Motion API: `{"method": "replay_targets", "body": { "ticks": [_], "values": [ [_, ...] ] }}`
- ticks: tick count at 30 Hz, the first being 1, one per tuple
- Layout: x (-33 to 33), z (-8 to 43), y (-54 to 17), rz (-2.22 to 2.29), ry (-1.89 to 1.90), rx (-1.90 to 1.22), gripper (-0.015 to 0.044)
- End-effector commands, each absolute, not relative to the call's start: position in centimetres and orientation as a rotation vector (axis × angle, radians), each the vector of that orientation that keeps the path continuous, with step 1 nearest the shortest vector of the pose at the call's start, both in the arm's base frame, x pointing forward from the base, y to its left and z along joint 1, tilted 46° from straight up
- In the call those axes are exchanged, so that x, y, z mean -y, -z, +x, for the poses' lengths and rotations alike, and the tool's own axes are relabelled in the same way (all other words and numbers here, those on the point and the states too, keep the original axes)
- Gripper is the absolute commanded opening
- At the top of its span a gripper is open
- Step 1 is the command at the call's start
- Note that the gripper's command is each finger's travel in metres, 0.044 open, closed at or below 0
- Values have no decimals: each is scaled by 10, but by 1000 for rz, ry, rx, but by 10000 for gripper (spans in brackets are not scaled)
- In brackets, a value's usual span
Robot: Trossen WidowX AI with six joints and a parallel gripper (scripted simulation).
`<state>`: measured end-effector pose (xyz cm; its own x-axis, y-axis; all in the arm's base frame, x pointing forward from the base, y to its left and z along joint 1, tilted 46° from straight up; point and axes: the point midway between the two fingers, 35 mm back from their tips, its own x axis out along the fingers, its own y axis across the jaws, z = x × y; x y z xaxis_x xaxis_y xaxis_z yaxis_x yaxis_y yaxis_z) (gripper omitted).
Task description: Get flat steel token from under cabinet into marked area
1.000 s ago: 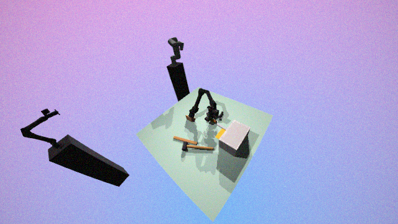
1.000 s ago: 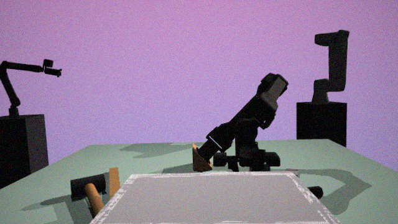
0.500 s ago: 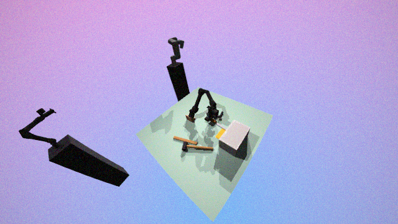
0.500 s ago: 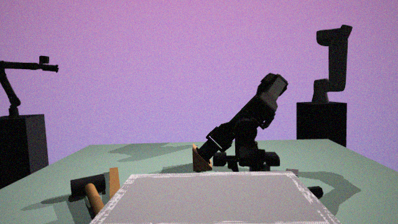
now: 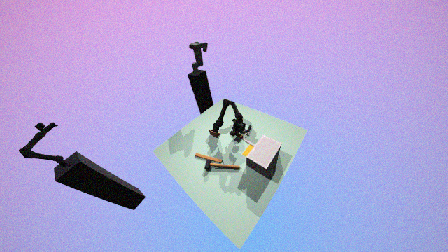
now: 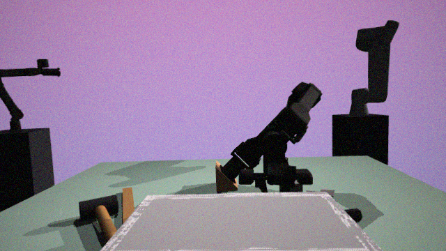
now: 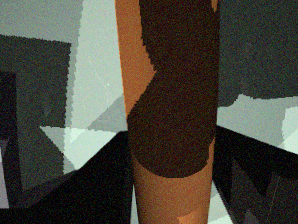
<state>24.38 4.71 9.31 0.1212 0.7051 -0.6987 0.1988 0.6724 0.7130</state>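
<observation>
Top view: the pincer (image 5: 239,136) (image 7: 165,136) is at the far left of the pale cabinet (image 5: 264,151) (image 6: 240,221), with a thin pale shaft (image 5: 248,141) running from it toward the cabinet's front edge. The yellow marked area (image 5: 248,150) lies just before the cabinet, and no token shows on it. A hammer (image 5: 224,166) (image 6: 106,221) and a wooden bar (image 5: 208,157) (image 6: 127,206) lie well apart from the arm.

Exterior view: the cabinet's top hides the marked area, and the token is not to be seen; presumably it is still beneath.

Wrist view: the pincer is partly closed, its fingers clamped on a round wooden handle (image 7: 172,192). So a tool seems in hand; raking out the token, laying the tool aside and backing off all remain.
</observation>
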Motion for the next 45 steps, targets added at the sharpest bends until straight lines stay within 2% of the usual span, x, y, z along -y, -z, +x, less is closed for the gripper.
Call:
{"method": "replay_targets", "body": {
  "ticks": [1, 45],
  "values": [
    [-46, 249, -94, 799, -440, -1430, 0],
    [-35, 303, -93, 792, -445, -1424, 0]
  ]
}}
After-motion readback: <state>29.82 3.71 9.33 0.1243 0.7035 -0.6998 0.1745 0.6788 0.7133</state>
